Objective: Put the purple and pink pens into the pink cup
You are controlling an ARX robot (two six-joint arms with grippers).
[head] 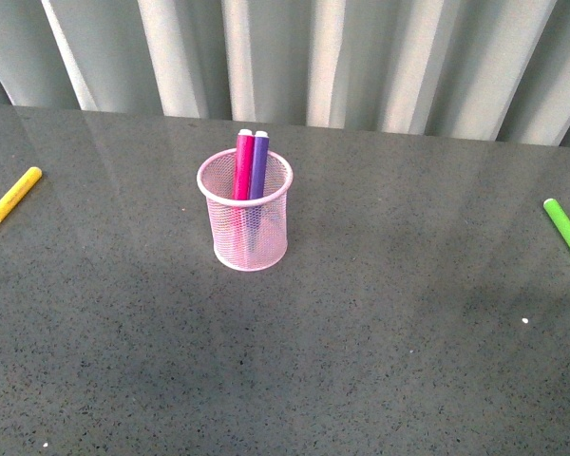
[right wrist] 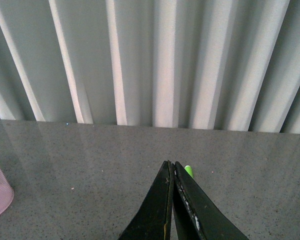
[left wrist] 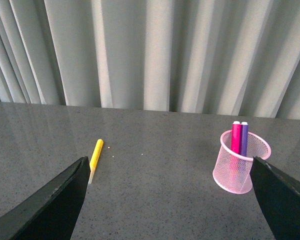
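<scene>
Pink pen point(head: 243, 163) and purple pen point(head: 258, 163) stand in the pink cup point(head: 250, 233). Left end effector point(left wrist: 167, 200) spread wide, cup beside one finger. Right end effector point(right wrist: 173, 165) closed, empty.

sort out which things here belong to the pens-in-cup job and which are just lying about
Part of the job:
- pink pen, standing in the cup
- purple pen, standing in the cup beside it
- pink cup

Just lying about:
- yellow marker, flat on the table far left
- green marker, flat on the table far right
</scene>
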